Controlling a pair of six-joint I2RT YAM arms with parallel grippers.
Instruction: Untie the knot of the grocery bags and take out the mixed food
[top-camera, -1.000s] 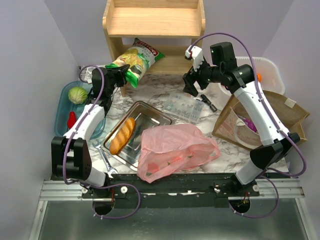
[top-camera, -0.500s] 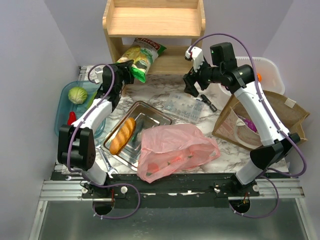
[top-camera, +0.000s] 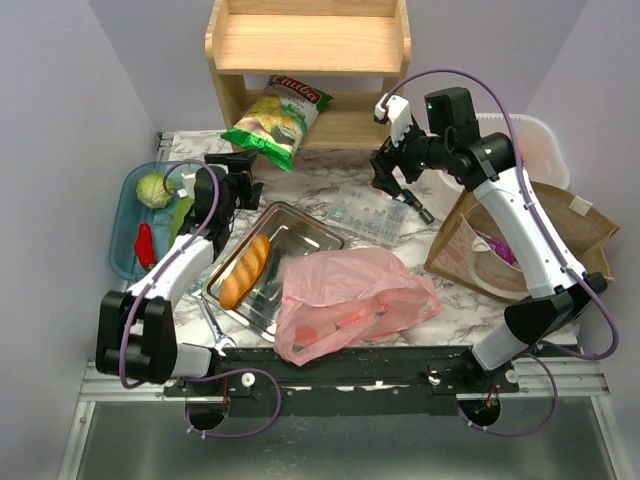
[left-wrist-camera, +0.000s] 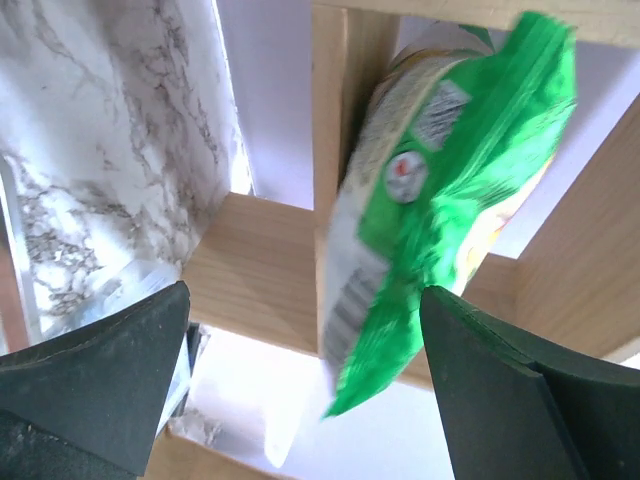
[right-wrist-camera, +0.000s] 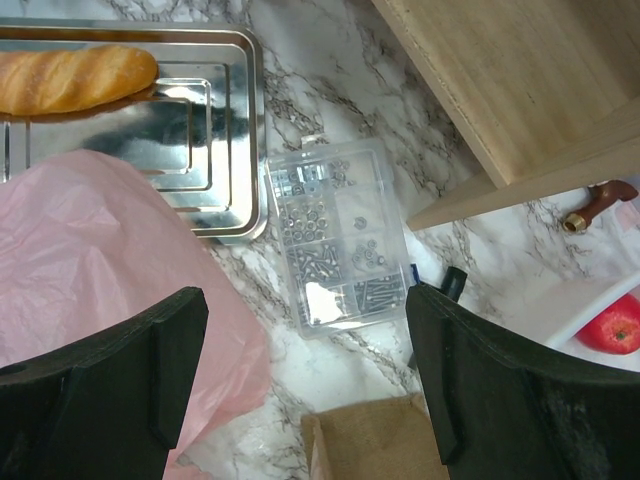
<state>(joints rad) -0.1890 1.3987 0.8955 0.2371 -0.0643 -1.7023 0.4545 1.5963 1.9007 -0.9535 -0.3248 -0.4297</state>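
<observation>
The pink grocery bag (top-camera: 345, 298) lies crumpled at the table's front, with reddish shapes showing through it; the right wrist view shows its edge (right-wrist-camera: 90, 300). I cannot make out its knot. A yellow-green crisp packet (top-camera: 275, 118) leans on the wooden shelf (top-camera: 345, 128), and it looks blurred and free in the left wrist view (left-wrist-camera: 440, 180). My left gripper (top-camera: 243, 178) (left-wrist-camera: 300, 300) is open just below the packet and holds nothing. My right gripper (top-camera: 388, 175) (right-wrist-camera: 305, 295) hangs open and empty over a clear screw box (right-wrist-camera: 335, 240).
A steel tray (top-camera: 300, 225) holds a bread loaf (top-camera: 246, 270). A blue bin (top-camera: 122, 240) at the left holds a cabbage (top-camera: 153, 188) and a red pepper (top-camera: 145, 245). At the right stand a brown paper bag (top-camera: 540, 235) and a white bin (top-camera: 535, 140) with a red fruit (right-wrist-camera: 615, 325). A wrench (top-camera: 212, 325) lies front left.
My left gripper opened and let go of the crisp packet, which now rests against the shelf. The left arm drew back toward the tray. The right arm hardly moved.
</observation>
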